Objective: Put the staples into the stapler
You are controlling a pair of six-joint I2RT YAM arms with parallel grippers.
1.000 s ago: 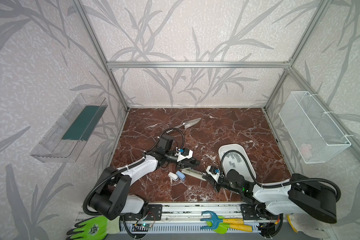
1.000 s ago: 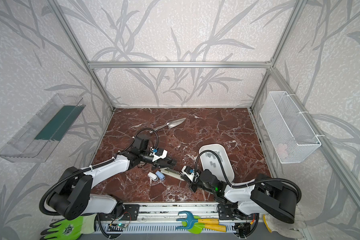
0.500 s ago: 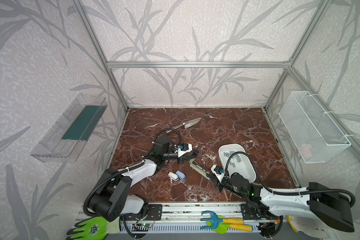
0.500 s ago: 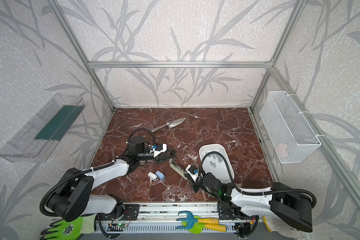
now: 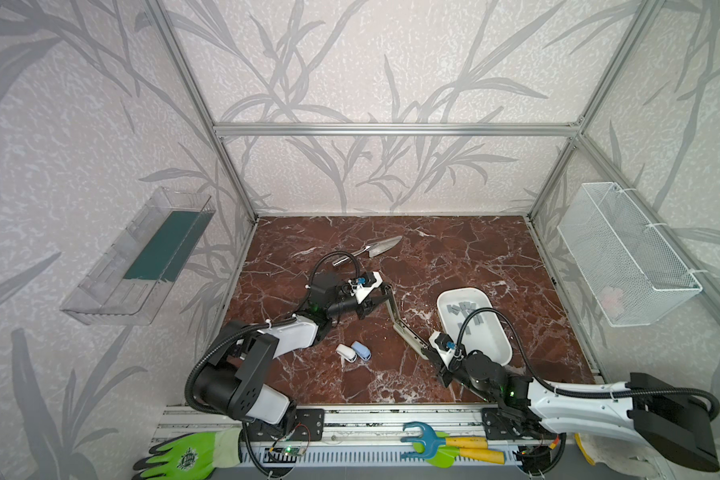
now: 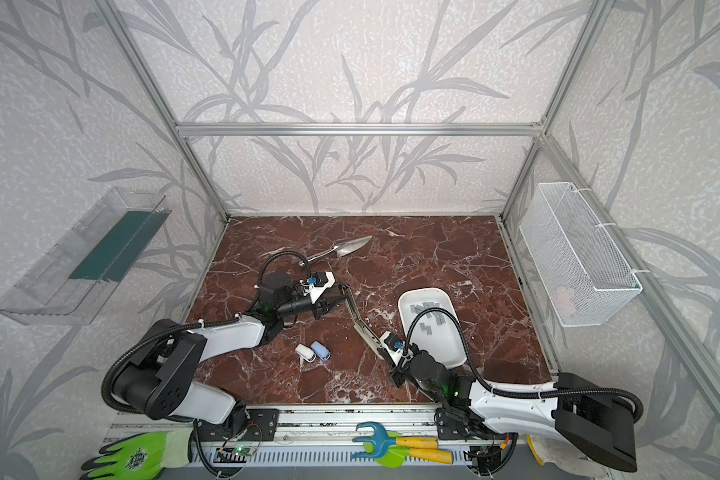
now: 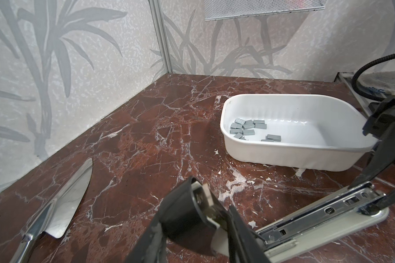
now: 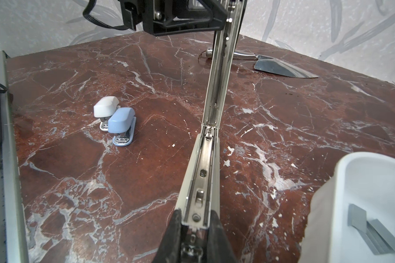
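Note:
A long metal stapler is held hinged wide open above the marble floor. My right gripper is shut on the near end of its base rail, one finger on each side. The stapler's top arm rises from the hinge to my left gripper, whose fingers close around the arm's black end cap. Several grey staples lie loose in a white tray, seen in both top views and in the left wrist view. None is in either gripper.
Two mini staplers, white and blue, stand left of the open stapler. A shiny metal trowel lies behind the left gripper. A wire basket hangs on the right wall, a clear bin on the left.
The stapler's top arm has swung up and back with my left gripper, so the stapler stands wide open. The base has turned and my right arm has drawn back toward the front right.

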